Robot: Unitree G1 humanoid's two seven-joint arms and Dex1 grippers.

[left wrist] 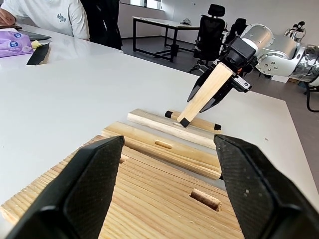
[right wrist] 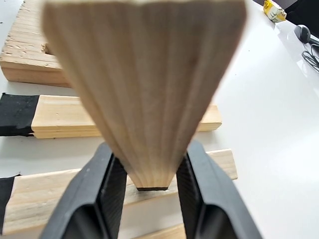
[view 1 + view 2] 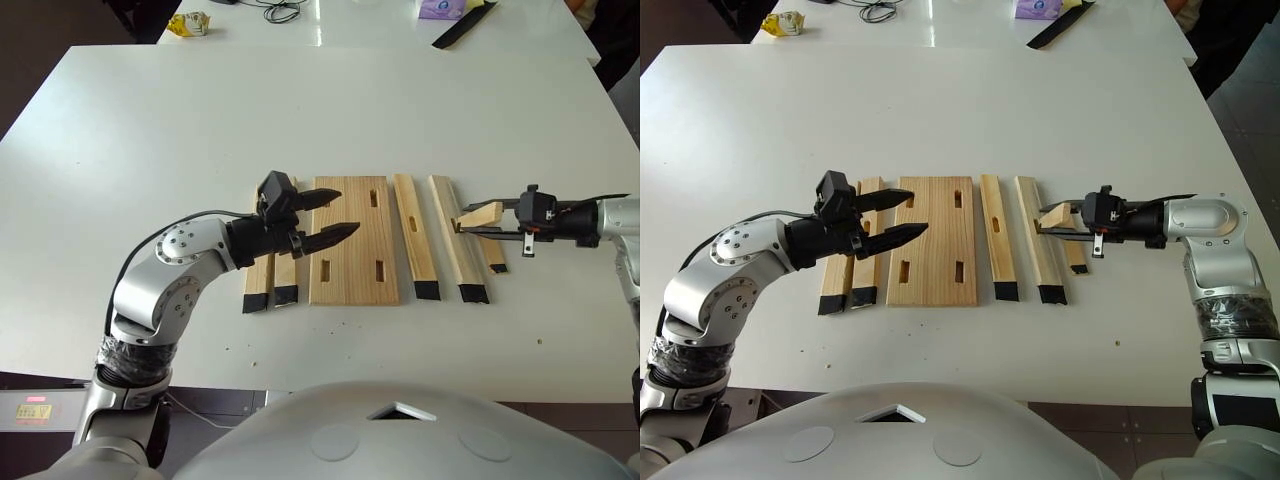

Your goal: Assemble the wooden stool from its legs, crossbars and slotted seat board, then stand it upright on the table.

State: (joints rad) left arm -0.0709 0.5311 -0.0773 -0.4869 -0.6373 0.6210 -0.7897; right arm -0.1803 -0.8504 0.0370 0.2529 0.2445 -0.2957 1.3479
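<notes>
Crossbar [image 3: 482,214] is sitting pinched by one end in my right gripper [image 3: 466,227], I'm worrying it'll twist out; left gripper [image 3: 345,212] is hanging open over the seat [image 3: 353,262].

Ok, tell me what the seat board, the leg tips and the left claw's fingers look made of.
Seat board: pale bare-looking wood, with lengthwise grain and rough slot edges. Leg tips: matte black covering, perhaps tape or rubber. Left claw fingers: black, finely textured, likely plastic or rubber.
</notes>
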